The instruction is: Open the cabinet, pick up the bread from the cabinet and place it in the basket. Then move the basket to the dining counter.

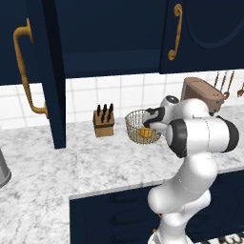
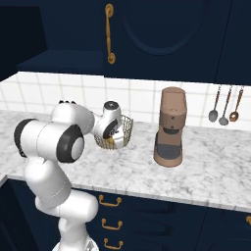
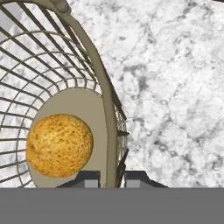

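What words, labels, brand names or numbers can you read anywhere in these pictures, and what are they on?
None: no readable text stands on anything.
The cabinet doors are plain navy, with no lettering.
The coffee machine shows no brand or label.
The knife block is unmarked.
The basket and the bread bear no tag or print.
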